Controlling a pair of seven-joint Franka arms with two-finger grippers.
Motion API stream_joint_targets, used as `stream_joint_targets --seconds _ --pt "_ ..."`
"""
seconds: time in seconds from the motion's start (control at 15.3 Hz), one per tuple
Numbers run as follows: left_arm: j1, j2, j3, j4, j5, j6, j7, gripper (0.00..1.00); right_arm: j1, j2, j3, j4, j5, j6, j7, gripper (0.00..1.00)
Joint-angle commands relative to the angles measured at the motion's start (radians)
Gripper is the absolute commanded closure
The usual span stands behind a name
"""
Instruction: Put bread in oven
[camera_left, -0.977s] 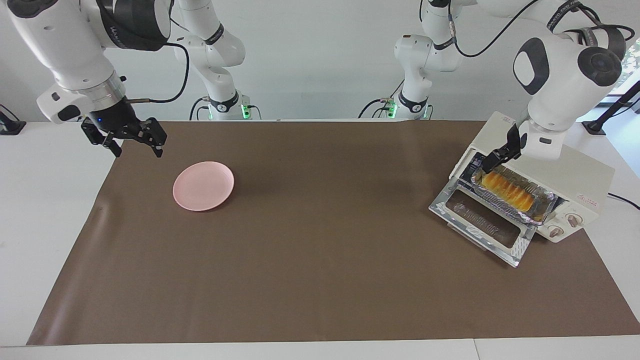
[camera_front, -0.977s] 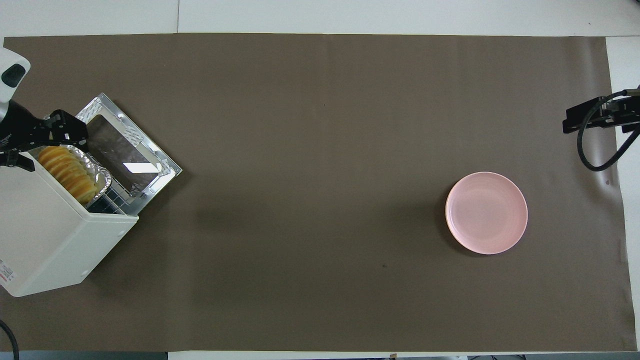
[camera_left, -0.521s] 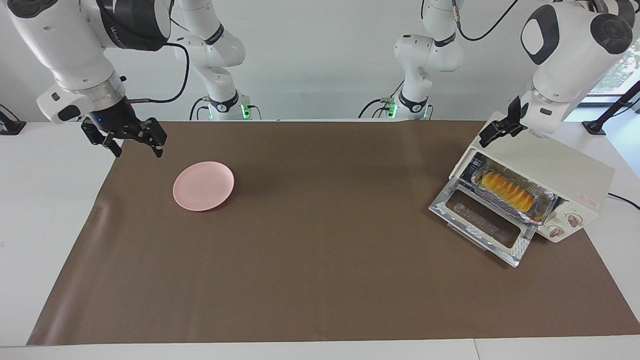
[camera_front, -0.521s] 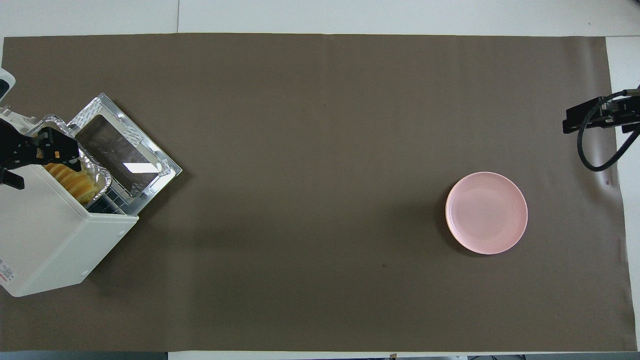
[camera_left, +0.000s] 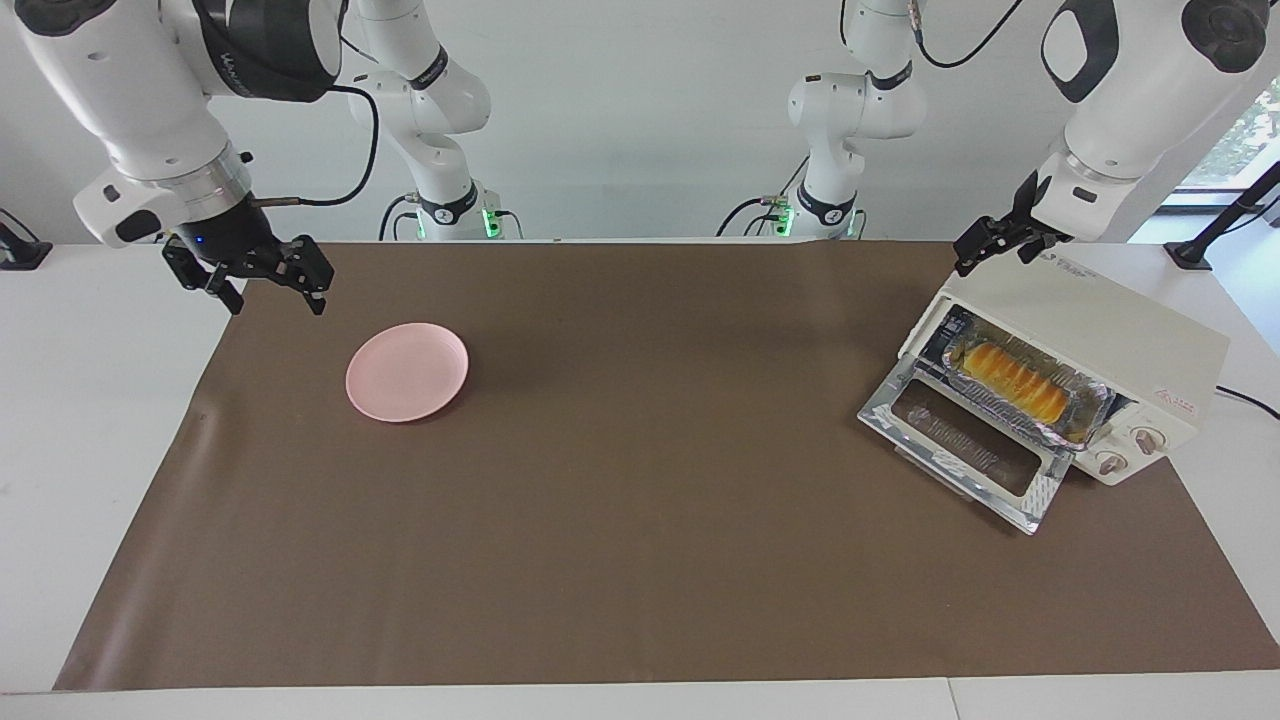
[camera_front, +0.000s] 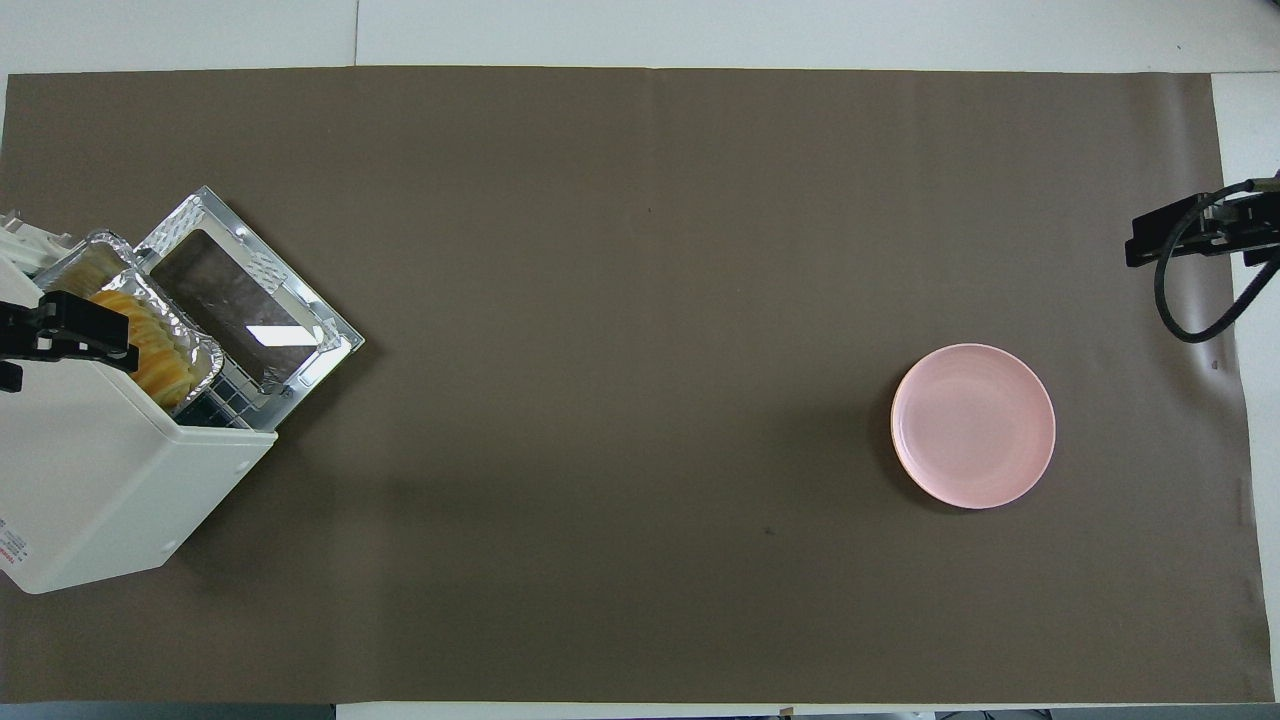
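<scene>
While bread (camera_left: 1008, 379) sits in oven (camera_left: 1120, 335), left gripper (camera_left: 996, 243) above, empty, parted.

The left gripper (camera_left: 990, 245) has been raised out of the oven (camera_left: 1100, 340) mouth, where it was seen a second ago just over the end of the bread (camera_left: 1007, 378). It is now held in the air over the oven's top corner, well clear of the loaf. The whole length of the bread in the foil tray (camera_left: 1085, 405) has been uncovered in the facing view. In the overhead view the gripper is now seen over the oven's top edge and part of the loaf.
</scene>
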Motion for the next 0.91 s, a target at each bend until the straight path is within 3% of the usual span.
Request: stream_joint_targets --seconds 0.0,0.39,0.85 --pt "0.053 -0.032 -0.069 -0.046 0.008 0.063 0.036 0.0 -0.003 -0.014 0.005 -0.014 -0.011 -0.007 -0.016 0.0" --pt "0.056 0.002 -0.075 -0.019 -0.006 0.094 0.145 0.0 -0.003 -0.014 0.005 -0.014 -0.011 -0.007 -0.016 0.0" --pt "0.061 0.017 -0.104 0.018 -0.04 0.114 0.141 0.0 -0.003 -0.014 0.005 -0.014 -0.011 -0.007 -0.016 0.0"
